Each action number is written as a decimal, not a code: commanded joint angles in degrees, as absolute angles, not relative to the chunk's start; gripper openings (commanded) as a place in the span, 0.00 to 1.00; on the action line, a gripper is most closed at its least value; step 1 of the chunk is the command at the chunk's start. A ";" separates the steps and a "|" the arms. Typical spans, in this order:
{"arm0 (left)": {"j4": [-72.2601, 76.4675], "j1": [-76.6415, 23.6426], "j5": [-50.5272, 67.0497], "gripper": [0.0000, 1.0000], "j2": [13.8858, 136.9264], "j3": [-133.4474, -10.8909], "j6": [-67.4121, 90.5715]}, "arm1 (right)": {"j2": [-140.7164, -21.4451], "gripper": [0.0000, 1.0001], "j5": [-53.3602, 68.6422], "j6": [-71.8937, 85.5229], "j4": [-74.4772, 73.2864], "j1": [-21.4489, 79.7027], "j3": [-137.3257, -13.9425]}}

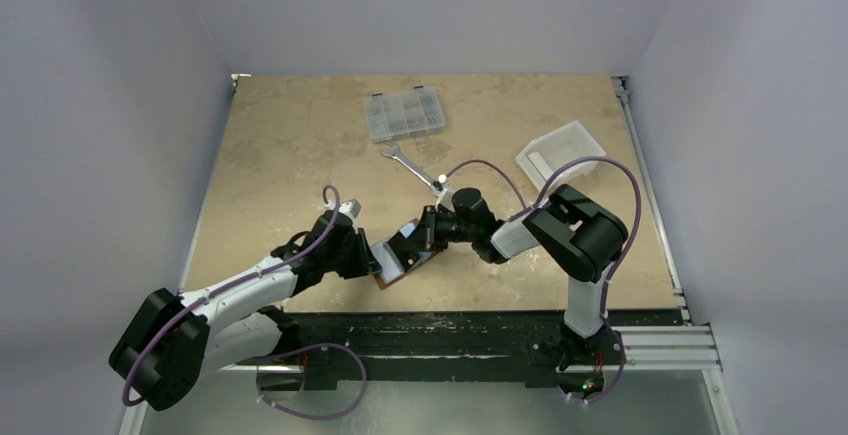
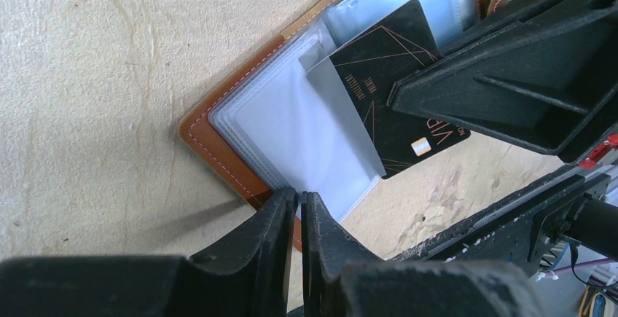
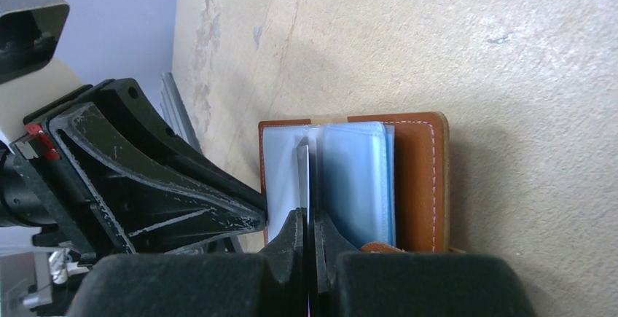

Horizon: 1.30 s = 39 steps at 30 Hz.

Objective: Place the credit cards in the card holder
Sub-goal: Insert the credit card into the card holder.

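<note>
The brown leather card holder (image 1: 392,265) lies open near the table's front edge, its clear plastic sleeves (image 2: 291,135) facing up. My left gripper (image 2: 300,194) is shut on the near edge of one sleeve. My right gripper (image 3: 307,218) is shut on a black credit card (image 2: 393,55) with gold lines, seen edge-on in the right wrist view. The card's far end sits in among the sleeves. A pale grey card or flap (image 2: 348,116) lies against it. The holder's brown cover (image 3: 419,178) is flat on the table.
A clear compartment box (image 1: 403,115) stands at the back, a silver wrench (image 1: 410,165) lies just in front of it, and a white plastic bin (image 1: 562,152) stands at the right. The black front rail (image 2: 510,215) runs close beside the holder.
</note>
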State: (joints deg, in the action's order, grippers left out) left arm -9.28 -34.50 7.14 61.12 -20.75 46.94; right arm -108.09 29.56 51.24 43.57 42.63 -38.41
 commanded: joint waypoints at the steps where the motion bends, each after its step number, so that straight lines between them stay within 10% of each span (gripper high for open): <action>1: -10.63 -34.19 6.16 0.14 61.07 -19.43 46.47 | -110.34 0.00 28.93 53.53 48.33 41.93 -37.36; 17: -9.06 -34.19 7.03 0.13 61.61 -19.02 46.85 | -112.41 0.01 26.37 56.03 53.81 42.60 -35.28; 28: -8.98 -34.19 7.01 0.13 61.26 -18.79 46.96 | -101.61 0.41 18.90 39.88 26.61 42.88 -39.65; 39: -9.58 -34.17 6.80 0.13 61.26 -19.04 46.93 | -101.66 0.45 15.56 35.30 19.37 46.32 -43.84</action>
State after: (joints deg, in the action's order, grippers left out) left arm -7.86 -34.50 7.22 61.12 -19.99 46.98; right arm -101.49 19.77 39.90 26.39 44.51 -42.02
